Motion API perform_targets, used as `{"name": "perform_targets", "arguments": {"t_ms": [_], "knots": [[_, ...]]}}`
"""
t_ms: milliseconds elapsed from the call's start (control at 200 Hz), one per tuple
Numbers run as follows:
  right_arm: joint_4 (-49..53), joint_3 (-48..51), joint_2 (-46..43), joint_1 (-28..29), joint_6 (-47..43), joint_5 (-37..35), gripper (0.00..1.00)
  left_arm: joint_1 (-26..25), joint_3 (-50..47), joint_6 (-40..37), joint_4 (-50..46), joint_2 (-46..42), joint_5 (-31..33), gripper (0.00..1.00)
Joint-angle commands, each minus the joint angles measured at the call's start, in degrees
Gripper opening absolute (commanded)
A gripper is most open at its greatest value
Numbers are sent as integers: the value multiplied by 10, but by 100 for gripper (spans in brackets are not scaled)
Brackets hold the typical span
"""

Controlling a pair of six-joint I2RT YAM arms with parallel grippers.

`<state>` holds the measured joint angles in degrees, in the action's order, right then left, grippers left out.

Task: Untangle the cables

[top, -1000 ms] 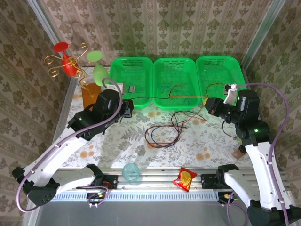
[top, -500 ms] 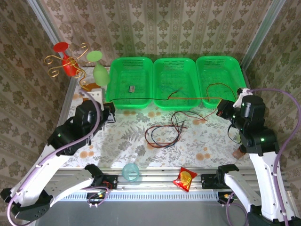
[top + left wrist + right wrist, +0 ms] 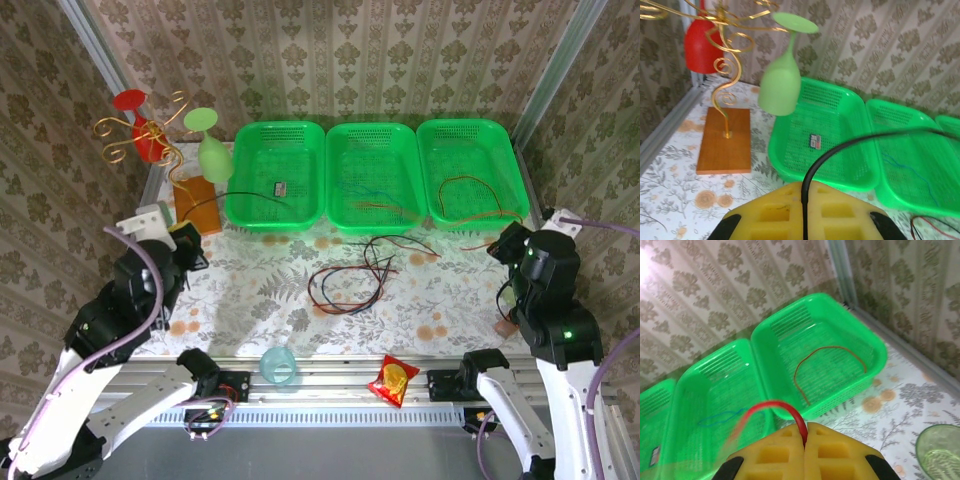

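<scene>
Both arms pulled outward: left gripper [image 3: 804,210] clamped on black cable [image 3: 860,138], right gripper [image 3: 804,442] on red cable [image 3: 775,403]; the two held cables are apart and free of the mid-table cable tangle [image 3: 372,262].

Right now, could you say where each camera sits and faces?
Top external: above and behind, looking down at the table; left arm and right arm show.
Left wrist: faces the far wall over the left basket; left fingers shut on black cable.
Right wrist: faces the far wall over the right basket; right fingers shut on red cable.
Shared: all see the middle basket.
</scene>
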<state>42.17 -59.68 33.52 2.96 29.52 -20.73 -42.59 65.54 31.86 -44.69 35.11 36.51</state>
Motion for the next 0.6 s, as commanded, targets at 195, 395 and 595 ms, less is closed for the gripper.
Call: {"name": "perform_targets", "arguments": {"t_ms": [195, 395, 595], "knots": [[-35, 11, -5, -3, -12, -74, 0, 4, -7, 8, -8, -42, 42, 0], [-72, -17, 23, -3, -42, -56, 0, 4, -11, 11, 2, -25, 3, 0], [-136, -85, 83, -3, -73, -42, 0, 4, -19, 18, 15, -5, -27, 0]]}}
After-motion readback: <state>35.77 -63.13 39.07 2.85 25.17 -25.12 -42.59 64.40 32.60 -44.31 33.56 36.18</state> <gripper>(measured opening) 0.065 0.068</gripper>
